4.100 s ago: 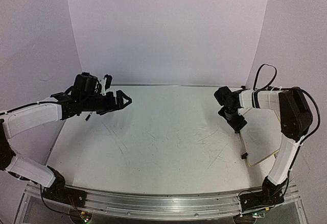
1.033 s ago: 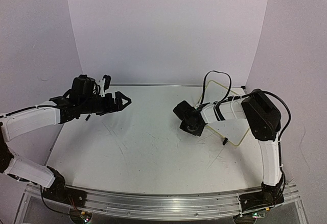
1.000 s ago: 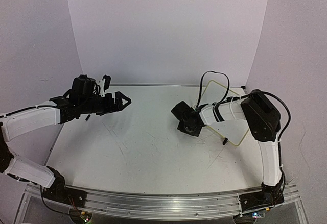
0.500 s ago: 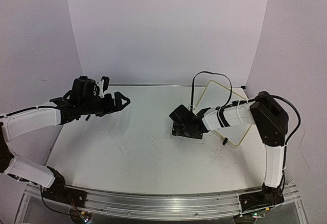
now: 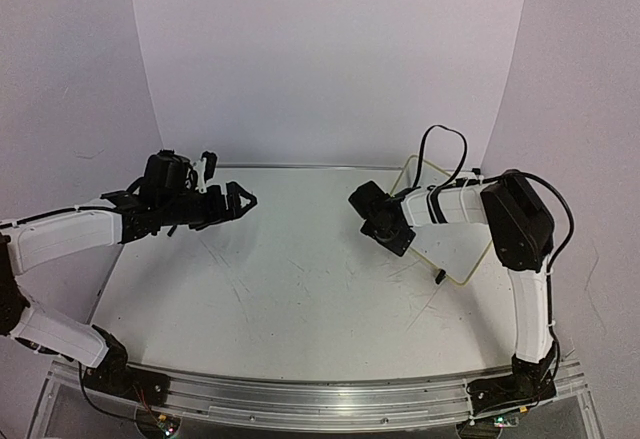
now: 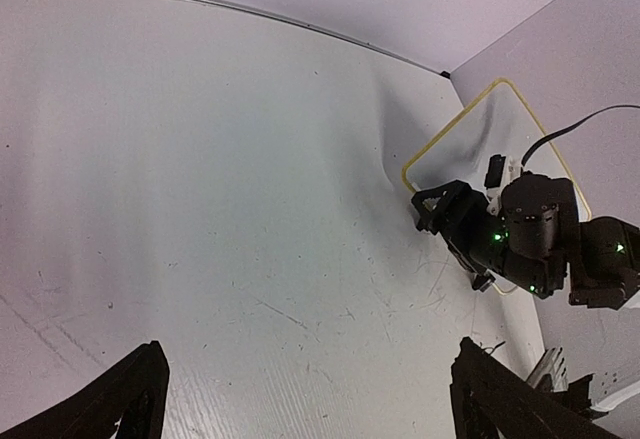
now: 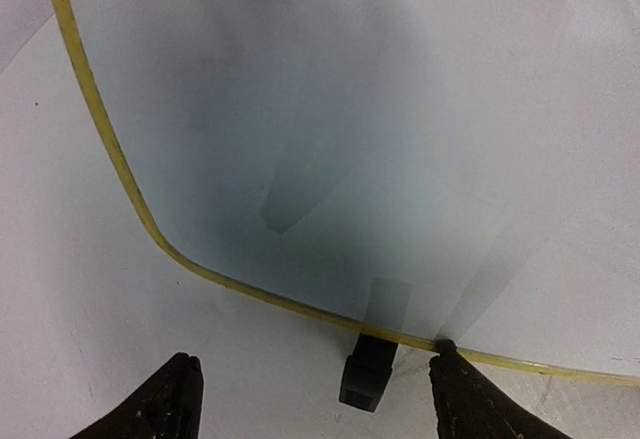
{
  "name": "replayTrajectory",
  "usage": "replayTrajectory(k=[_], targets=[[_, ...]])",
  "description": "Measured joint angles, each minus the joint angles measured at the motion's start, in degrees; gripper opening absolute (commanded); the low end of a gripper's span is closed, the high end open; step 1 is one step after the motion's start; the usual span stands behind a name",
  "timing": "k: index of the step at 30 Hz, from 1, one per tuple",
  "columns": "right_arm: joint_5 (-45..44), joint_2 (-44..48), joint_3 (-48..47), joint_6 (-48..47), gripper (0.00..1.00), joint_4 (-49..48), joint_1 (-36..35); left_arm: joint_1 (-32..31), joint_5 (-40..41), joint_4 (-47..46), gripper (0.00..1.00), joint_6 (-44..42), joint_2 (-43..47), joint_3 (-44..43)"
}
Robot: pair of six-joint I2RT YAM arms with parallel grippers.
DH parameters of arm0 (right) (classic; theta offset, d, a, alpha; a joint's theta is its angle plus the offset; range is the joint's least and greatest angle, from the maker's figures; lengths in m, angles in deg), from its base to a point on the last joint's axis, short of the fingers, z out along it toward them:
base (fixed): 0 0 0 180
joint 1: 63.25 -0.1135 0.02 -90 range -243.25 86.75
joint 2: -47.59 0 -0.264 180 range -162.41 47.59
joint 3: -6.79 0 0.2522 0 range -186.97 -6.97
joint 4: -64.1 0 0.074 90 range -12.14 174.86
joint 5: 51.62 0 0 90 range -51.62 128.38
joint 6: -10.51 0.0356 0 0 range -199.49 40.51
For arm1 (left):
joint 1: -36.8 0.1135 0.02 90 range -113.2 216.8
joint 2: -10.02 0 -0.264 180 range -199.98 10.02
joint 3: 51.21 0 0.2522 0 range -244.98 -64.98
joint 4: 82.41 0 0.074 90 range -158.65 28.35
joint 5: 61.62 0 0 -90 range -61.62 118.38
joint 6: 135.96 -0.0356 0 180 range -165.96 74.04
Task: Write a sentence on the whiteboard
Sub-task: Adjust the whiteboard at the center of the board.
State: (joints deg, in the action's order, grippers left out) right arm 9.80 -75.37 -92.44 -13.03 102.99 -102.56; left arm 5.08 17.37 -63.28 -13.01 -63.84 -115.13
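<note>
The whiteboard point(image 5: 457, 251) lies flat at the right of the table, white with a thin yellow rim; it also shows in the left wrist view point(image 6: 482, 131). My right gripper point(image 5: 397, 238) hangs over its left edge and is open. In the right wrist view the whiteboard point(image 7: 400, 109) fills the upper frame. One black clip foot point(image 7: 367, 370) sits on its rim between my right gripper's point(image 7: 315, 399) spread fingers, and the right fingertip point(image 7: 452, 361) meets the rim. My left gripper point(image 5: 243, 199) hovers open and empty over the table's left half, far from the board.
The scratched white tabletop point(image 5: 300, 279) stretches between the arms. A second black clip foot point(image 5: 440, 277) marks the board's near edge. Grey walls close the back and right side close behind the board. The right arm's cable point(image 5: 445, 144) loops above it.
My right gripper, open at the board's left edge a second ago, has stayed open and drawn back to the right and farther away. The left arm has stayed still.
</note>
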Motion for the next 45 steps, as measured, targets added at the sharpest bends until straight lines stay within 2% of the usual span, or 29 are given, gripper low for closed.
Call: replayTrajectory(k=[2, 8, 10, 13, 14, 22, 25, 32, 36, 45], targets=[[-0.57, -0.66, -0.87, 3.41, 0.53, 1.53, -0.04, 0.0, -0.17, 0.02, 0.99, -0.09, 0.24, 0.0], [-0.59, -1.84, -1.88, 9.22, 0.51, 5.53, 0.17, 0.0, -0.87, -0.02, 0.99, -0.35, 1.4, 0.0], [-0.59, -2.97, -2.54, 9.9, 0.47, 6.36, 0.31, 0.0, -0.94, -0.02, 0.99, -0.52, 1.49, 0.0], [-1.36, -4.24, -3.08, 9.84, 0.23, 6.88, 0.57, 0.0, -1.01, 0.0, 0.99, -0.96, 1.49, 0.0], [-1.4, -4.26, -3.15, 9.84, 0.18, 7.21, 0.66, 0.0, -0.98, -0.02, 0.99, -1.09, 1.49, 0.0], [-1.46, -4.5, -4.0, 3.56, 0.16, 8.39, -0.04, 0.0, -0.92, -0.02, 0.99, -1.44, 1.49, 0.0], [-1.55, -4.5, -3.96, -1.14, 0.09, 7.82, -1.44, 0.0, -0.83, -0.02, 1.0, -1.42, 1.49, 0.0], [-1.27, -3.23, 0.87, -15.17, 0.12, -1.44, -8.09, 0.0, -0.37, -0.02, 0.99, -1.22, 1.49, 0.0], [-0.96, -1.68, 4.61, -20.26, 0.16, -6.95, -8.63, 0.0, -0.22, -0.02, 0.99, -0.33, 1.49, 0.0], [3.74, 2.82, 13.18, -31.85, 0.17, -17.29, -8.63, -0.76, 0.63, -0.48, 0.99, 1.01, -0.48, 0.0]])
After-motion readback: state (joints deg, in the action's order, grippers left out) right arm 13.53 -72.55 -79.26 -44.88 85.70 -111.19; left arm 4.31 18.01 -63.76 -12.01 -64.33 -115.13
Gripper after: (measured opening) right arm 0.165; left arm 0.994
